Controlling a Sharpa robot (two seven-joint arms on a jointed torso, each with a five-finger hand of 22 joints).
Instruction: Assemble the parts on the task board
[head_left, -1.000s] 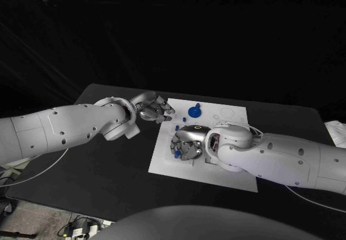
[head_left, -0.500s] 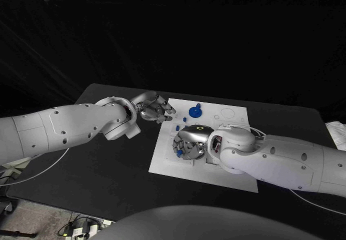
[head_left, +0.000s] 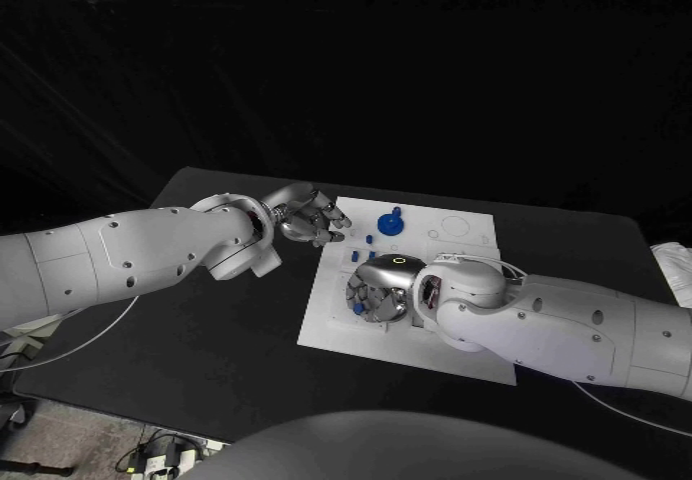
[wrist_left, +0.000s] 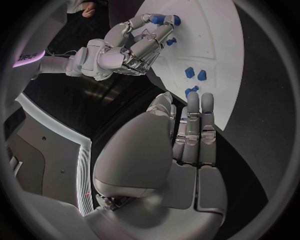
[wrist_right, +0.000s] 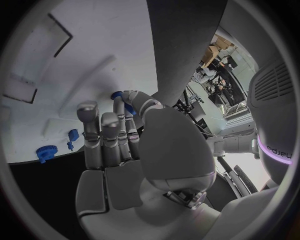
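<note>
The white task board (head_left: 433, 340) lies mid-table. My right hand (head_left: 378, 290) is low over the board's left half and pinches a small blue part (wrist_right: 118, 95) between thumb and fingertips; the same part (wrist_left: 164, 19) shows from the left wrist. My left hand (head_left: 306, 217) hovers just off the board's far left corner, fingers held straight and side by side (wrist_left: 194, 130), holding nothing. A blue gear (head_left: 389, 222) stands on the board's far side, with small blue parts (head_left: 369, 240) near it. The gear (wrist_right: 45, 152) and one small part (wrist_right: 73, 135) lie beyond my right fingers.
Shallow recesses and a rectangular slot (wrist_right: 39, 45) mark the board's surface. Two faint circular outlines (head_left: 453, 226) sit at its far right corner. Black tabletop (head_left: 216, 330) surrounds the board on all sides. A cable (head_left: 87, 335) trails under my left arm.
My right forearm has shifted a little to the left over the board and its hand has turned slightly, still holding the blue part. The left hand has stayed put.
</note>
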